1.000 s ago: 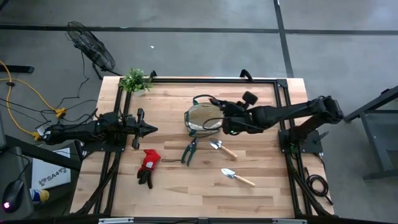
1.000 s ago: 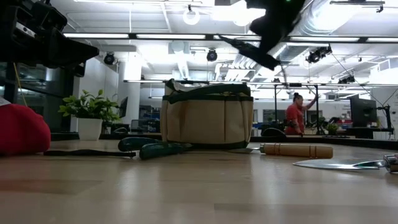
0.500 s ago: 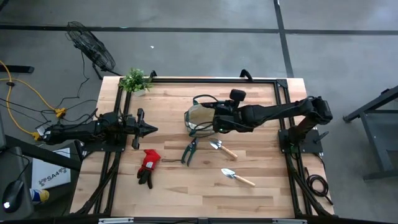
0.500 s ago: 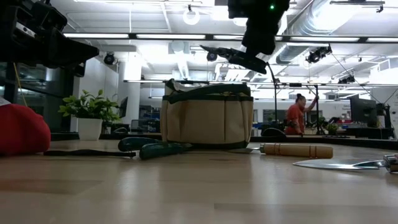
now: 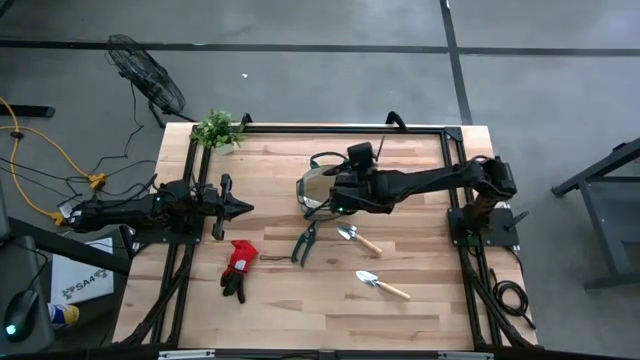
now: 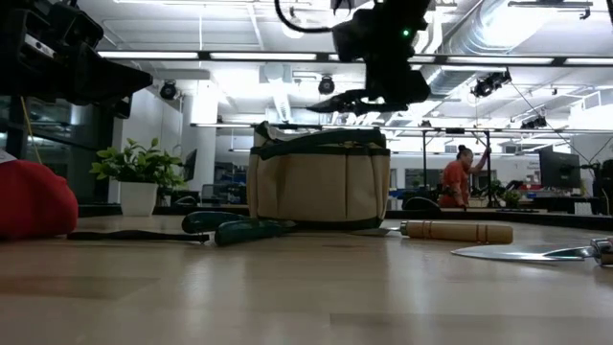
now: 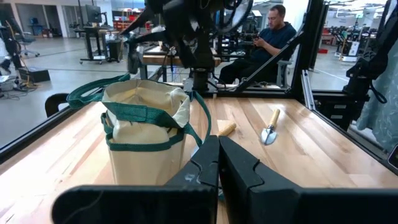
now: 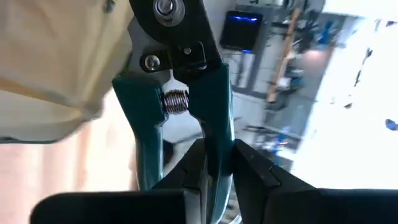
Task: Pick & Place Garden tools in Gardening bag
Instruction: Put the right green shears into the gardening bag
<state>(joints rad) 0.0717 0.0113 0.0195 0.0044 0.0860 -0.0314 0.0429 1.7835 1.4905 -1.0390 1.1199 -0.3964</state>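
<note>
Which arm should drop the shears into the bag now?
Right. Its claw is shut on the pruning shears, hanging over the gardening bag. The left claw sits back near the table's left edge, holding nothing.

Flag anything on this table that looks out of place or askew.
Nothing stands out. The gardening bag stands upright, the right gripper holds pruning shears above it, and the second shears, two trowels and gloves lie flat, apart.

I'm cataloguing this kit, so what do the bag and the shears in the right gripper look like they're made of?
Gardening bag: seemingly tan woven fabric, matte, with sagging rim and green webbing trim.
Held shears: teal handles, probably plastic-coated, smooth and glossy; bare shiny metal spring and pivot bolt. The right gripper clamps one handle.
</note>
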